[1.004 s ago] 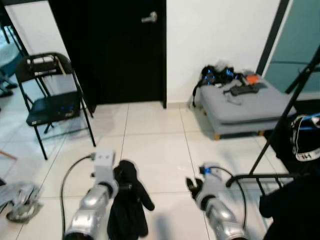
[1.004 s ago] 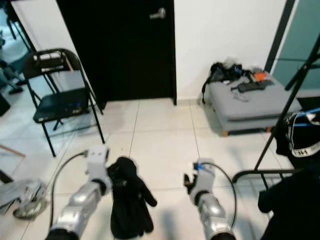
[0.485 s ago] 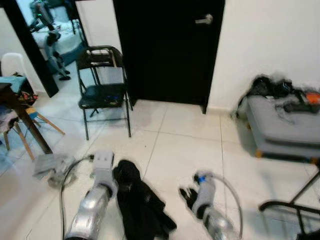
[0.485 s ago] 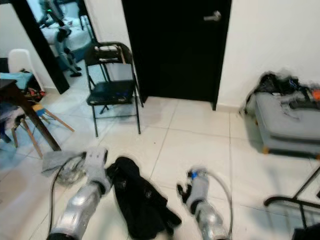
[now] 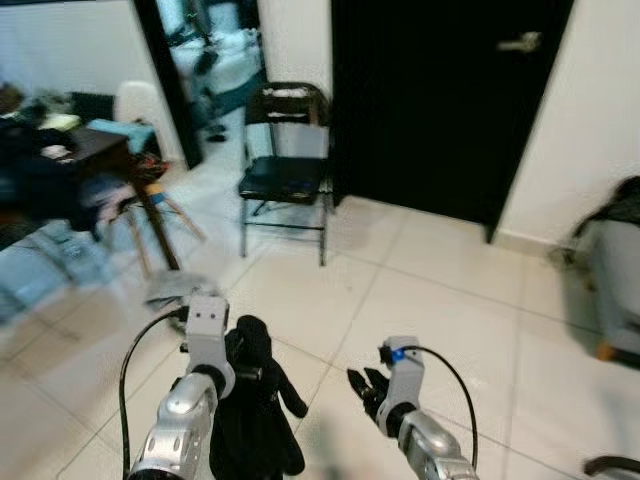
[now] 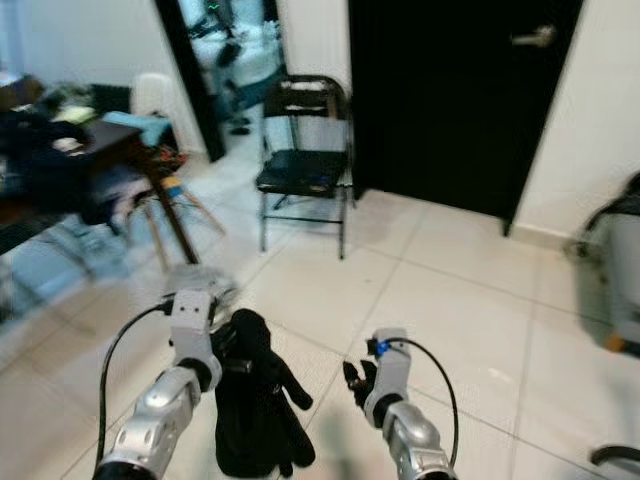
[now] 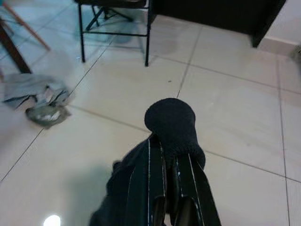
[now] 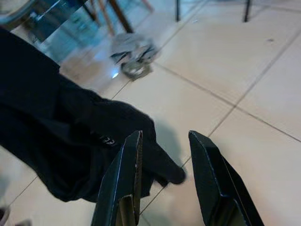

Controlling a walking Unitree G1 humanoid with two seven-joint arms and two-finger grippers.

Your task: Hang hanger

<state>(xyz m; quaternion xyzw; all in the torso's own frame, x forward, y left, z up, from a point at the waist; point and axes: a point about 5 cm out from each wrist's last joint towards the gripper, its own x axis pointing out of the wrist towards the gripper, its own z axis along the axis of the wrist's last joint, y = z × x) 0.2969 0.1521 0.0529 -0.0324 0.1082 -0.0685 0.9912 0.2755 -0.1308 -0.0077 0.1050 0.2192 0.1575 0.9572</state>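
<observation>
Standing on the pale tiled floor (image 5: 450,300), the robot faces a big black door (image 5: 440,100) with a silver handle. A black folding metal chair (image 5: 285,170) sits just beside the door, and a dark wooden table (image 5: 95,160) piled with blurred things is off to the robot's left. A crumpled grey cloth (image 7: 37,96) lies on the tiles near the table legs.

The soft black garment (image 5: 255,410) hangs down from the left gripper (image 7: 169,207). It is floppy cloth, so it will swing and sag when the arm moves. It looks light. A hanger is not clear to see inside it; a thin dark bar pokes out beside the gripper in the head views, but it is too small to tell what it is. The best place to hold is up at the top, where the cloth bunches, because lower down it would slip and droop.

The left gripper's two black fingers are pressed together on the top of the garment, holding it above the floor. The right gripper (image 8: 164,174) is held out low in front, near the garment but not touching it. Its two fingers stand apart with nothing between them.

No rail or hook is in sight here, so the hanging step looks not yet begun.
</observation>
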